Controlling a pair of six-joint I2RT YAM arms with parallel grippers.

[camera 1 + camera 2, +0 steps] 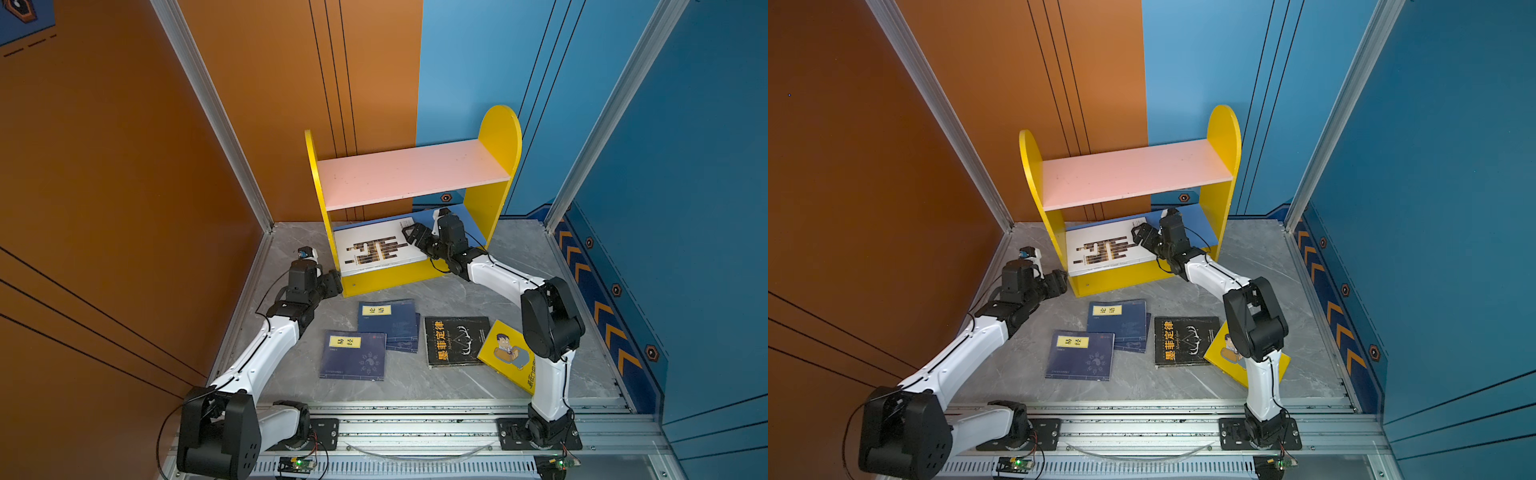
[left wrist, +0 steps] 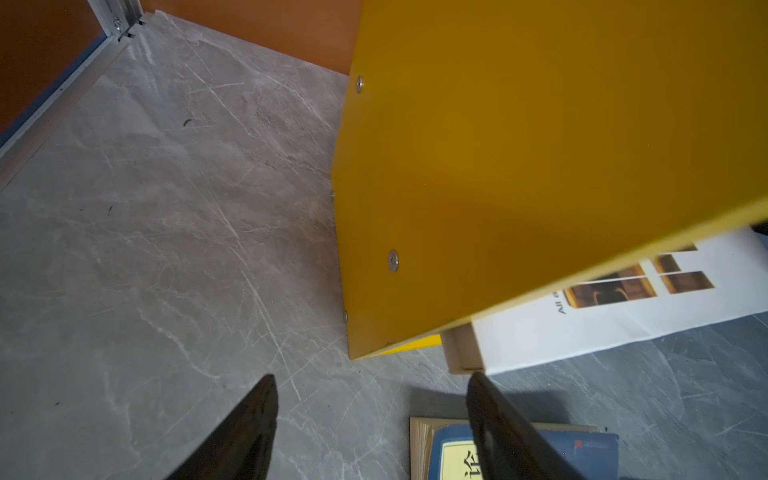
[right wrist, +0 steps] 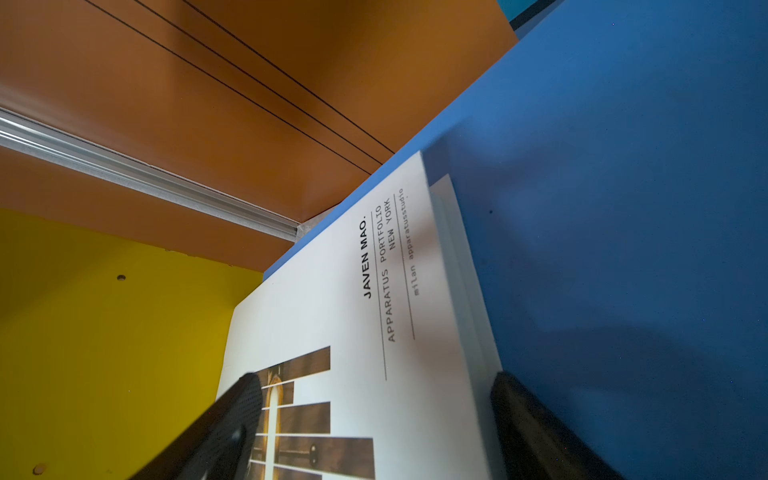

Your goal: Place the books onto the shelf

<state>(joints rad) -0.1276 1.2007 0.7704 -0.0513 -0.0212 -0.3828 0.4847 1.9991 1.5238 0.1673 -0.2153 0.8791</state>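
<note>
Nearest you in both top views, the rail carries both arms. Beyond it, the other books lie in front of the shelf. The white book lies flat on the blue lower board, long axis along the shelf's width, front edge overhanging.

In the left wrist view, the left gripper, jaws apart and empty, sits at the shelf's left front corner. The book's jutting corner is just ahead.

In the right wrist view, the right gripper straddles the book's right edge, spread wide and gripping nothing.

Your left arm looks nearer for a nudge inward.
</note>
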